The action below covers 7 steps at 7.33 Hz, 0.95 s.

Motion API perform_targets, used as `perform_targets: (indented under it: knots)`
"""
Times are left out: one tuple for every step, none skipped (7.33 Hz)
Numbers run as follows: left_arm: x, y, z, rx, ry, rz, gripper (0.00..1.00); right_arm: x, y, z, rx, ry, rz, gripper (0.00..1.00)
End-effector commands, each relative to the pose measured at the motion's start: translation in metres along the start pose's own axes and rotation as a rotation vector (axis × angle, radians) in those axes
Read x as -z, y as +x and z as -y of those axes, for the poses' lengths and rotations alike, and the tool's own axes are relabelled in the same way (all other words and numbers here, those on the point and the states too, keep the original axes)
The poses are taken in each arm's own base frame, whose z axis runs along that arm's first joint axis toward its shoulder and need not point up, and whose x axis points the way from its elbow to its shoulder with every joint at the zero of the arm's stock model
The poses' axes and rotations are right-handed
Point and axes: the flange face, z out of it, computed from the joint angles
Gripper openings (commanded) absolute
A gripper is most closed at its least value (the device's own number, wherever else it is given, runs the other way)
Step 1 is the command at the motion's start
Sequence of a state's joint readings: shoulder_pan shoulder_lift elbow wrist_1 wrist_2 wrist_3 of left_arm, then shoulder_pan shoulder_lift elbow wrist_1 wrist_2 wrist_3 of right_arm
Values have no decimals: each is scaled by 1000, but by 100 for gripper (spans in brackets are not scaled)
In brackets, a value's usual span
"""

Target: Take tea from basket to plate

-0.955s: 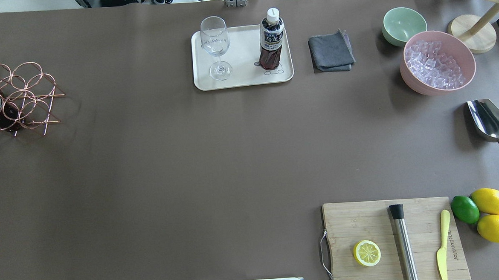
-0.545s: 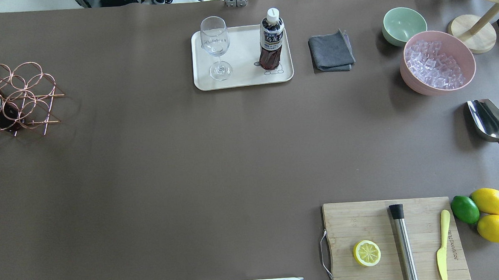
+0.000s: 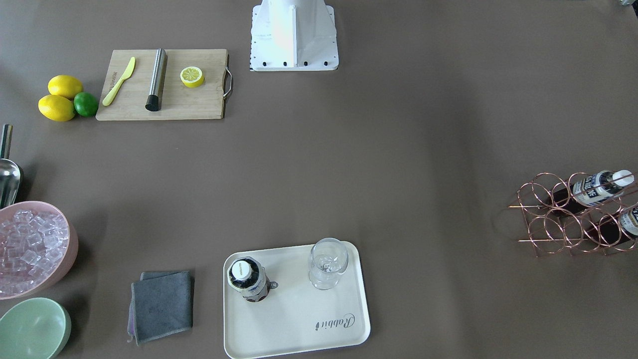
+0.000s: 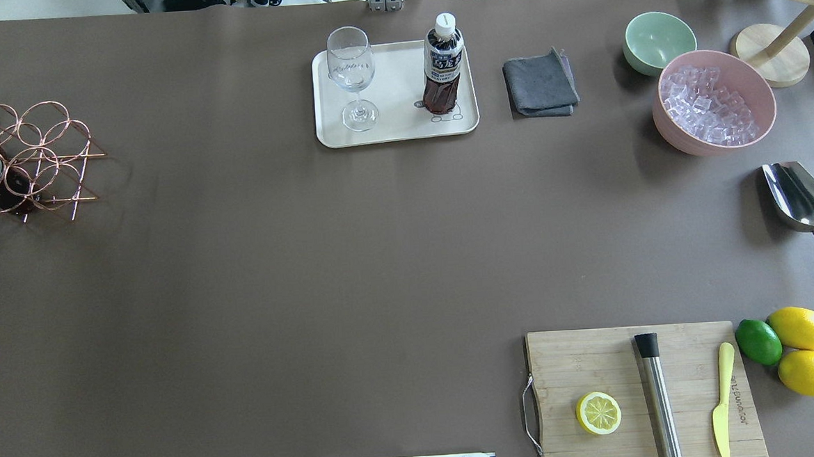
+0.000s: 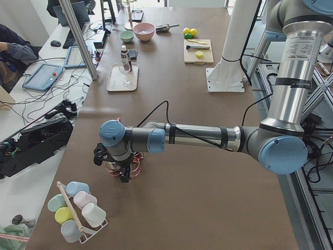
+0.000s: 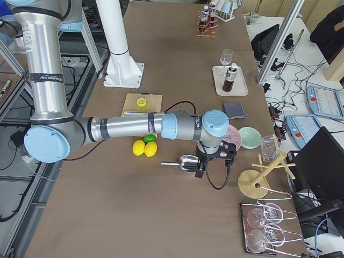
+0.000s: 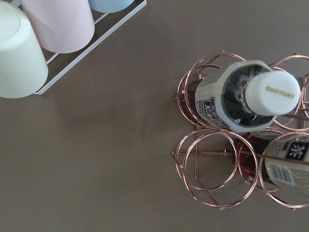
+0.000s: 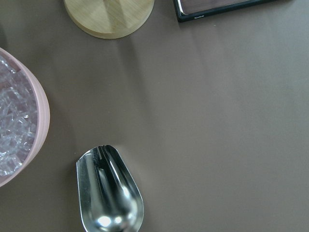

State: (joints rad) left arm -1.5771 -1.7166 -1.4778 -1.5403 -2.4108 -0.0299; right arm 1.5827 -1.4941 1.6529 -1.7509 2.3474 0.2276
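Copper wire rings fill the right part of my left wrist view, since the left gripper (image 5: 124,176) hangs right above the basket (image 7: 195,153). Its fingers are out of frame, but they are parted. One tea (image 7: 241,96) lies slanted in a cell, cap towards the camera, handy for a pull by the neck; a second bottle (image 7: 289,162) sits in the cell beside it. Far across the table a third bottle (image 4: 442,70) stands upright on the plate (image 4: 402,135) beside the wine glass (image 4: 352,74), so I judge one transfer done. My right gripper (image 6: 201,167), likewise open, hovers over the scoop (image 8: 108,193), well apart.
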Motion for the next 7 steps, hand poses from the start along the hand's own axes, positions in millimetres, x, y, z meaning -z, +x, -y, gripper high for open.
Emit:
perform_targets:
  knots:
    - [-1,-2,-1,-2,-2,1,98,-3,3,-3,-7,-6,1,100]
    - [-4,-8,-9,10,-6,1,98,-3,4,-3,-9,-6,0,100]
    - [-5,-8,-9,16,-9,1,98,-3,5,-3,-10,-5,-2,100]
    - [-4,-9,-9,17,-7,1,98,-3,4,-3,-8,-6,-2,100]
    - [-4,-8,-10,16,-6,1,98,-4,5,-3,-10,-9,-1,100]
    - [-4,-8,-10,16,-6,1,98,-5,6,-3,-13,-9,-3,100]
    - [-4,-8,-10,16,-6,1,98,-4,6,-3,-14,-8,-4,100]
